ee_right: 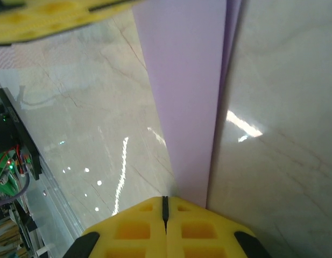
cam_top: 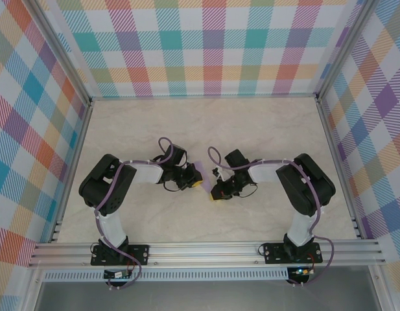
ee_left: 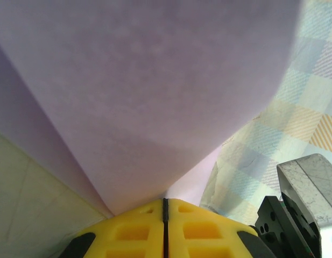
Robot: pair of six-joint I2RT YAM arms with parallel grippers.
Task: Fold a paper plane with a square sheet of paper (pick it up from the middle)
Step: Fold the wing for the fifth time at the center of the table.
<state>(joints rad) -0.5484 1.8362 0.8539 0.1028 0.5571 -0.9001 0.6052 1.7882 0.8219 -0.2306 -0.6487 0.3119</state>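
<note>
Left-hand pinch and right-hand press on the square sheet of paper (cam_top: 198, 167), mid-table, between the inward-turned wrists. Contact with the table (cam_top: 264, 129): cannot tell.

Left gripper (ee_left: 166, 215): yellow pads pressed flat together, seam fully closed, clamped on a folded edge of the lavender sheet. Paper fanning up and away from the pinch, with a second layer peeking out at the lower right, so already doubled over at least once. Plaid wall (ee_left: 300, 123) behind it.

Right gripper (ee_right: 166, 212): likewise closed tight, pressing on the end of a narrow folded strip of the same paper. Strip running straight away from the pads toward the other arm's yellow finger at the top of the right wrist view.

Overhead: tips near each other, paper mostly hidden by the left wrist, just a small lavender patch showing.

Probable reason for the hold: left grips to keep the paper still while the right presses along the long crease, with layers stacked rather than splayed.

Judged stage: mid-fold, not yet a paper plane, no pointed nose made out.

Next, likely: continuing to press the crease down flat without losing alignment.

Risk of tearing or slipping out at one end if pulled, given thin paper and a hard pinch.
</note>
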